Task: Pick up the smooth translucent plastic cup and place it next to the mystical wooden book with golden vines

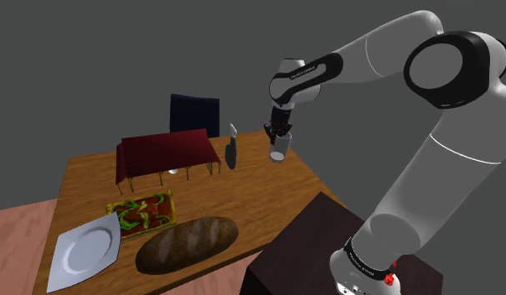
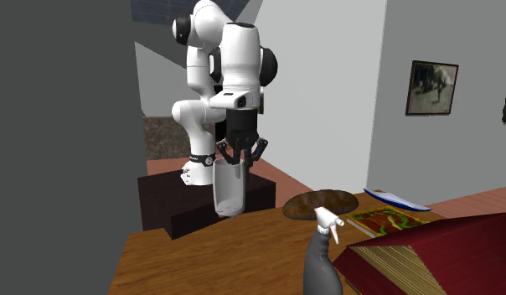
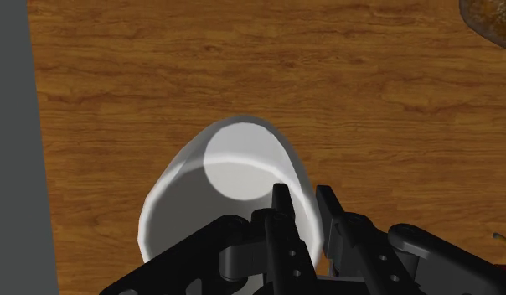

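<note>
A clear, pale cup (image 2: 229, 188) hangs upright from my gripper (image 2: 237, 159), whose fingers are shut on the cup's rim, one inside and one outside. In the wrist view the cup (image 3: 226, 176) sits under the gripper (image 3: 303, 201) with wooden table below it. In the shoulder view the cup (image 1: 277, 154) and gripper (image 1: 278, 138) are over the table's far right part. The book (image 1: 142, 211), dark red with golden vines, lies near the back left, beyond the spray bottle from the cup. The flat thing past the bread is a dish of food.
On the wooden table (image 1: 268, 201) lie a brown loaf (image 1: 187, 245), a pale plate (image 1: 85, 247), a grey spray bottle (image 1: 232, 147) near the cup, and the dark red book. A dark blue chair (image 1: 194, 114) stands behind. My stand (image 1: 318, 251) borders the table.
</note>
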Controlling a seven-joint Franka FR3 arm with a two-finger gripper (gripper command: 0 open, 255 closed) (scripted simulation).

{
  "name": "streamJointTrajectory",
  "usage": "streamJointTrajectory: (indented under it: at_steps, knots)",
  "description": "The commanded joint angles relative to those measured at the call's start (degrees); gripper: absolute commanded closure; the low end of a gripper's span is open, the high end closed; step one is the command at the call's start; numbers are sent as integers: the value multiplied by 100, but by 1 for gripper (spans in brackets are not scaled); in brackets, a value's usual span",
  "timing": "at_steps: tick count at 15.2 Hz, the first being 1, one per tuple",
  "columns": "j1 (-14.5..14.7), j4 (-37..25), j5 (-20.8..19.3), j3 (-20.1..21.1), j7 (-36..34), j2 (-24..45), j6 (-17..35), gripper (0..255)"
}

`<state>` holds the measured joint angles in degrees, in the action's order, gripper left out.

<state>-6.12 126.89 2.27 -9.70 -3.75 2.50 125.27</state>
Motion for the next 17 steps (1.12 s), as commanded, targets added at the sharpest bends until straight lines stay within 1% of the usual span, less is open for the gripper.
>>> streamJointTrajectory:
  at_steps: [1,7,8,13,17]
  knots:
    - [-1,-69,-22,-3,-15,-88,-156,255]
    - [2,-296,-75,-2,-62,-315,-605,255]
    - [2,-301,-77,-2,-63,-320,-615,255]
    - [352,-412,-5,354,-730,-229,-617,255]
    - [626,-618,46,627,-1252,-62,-638,255]
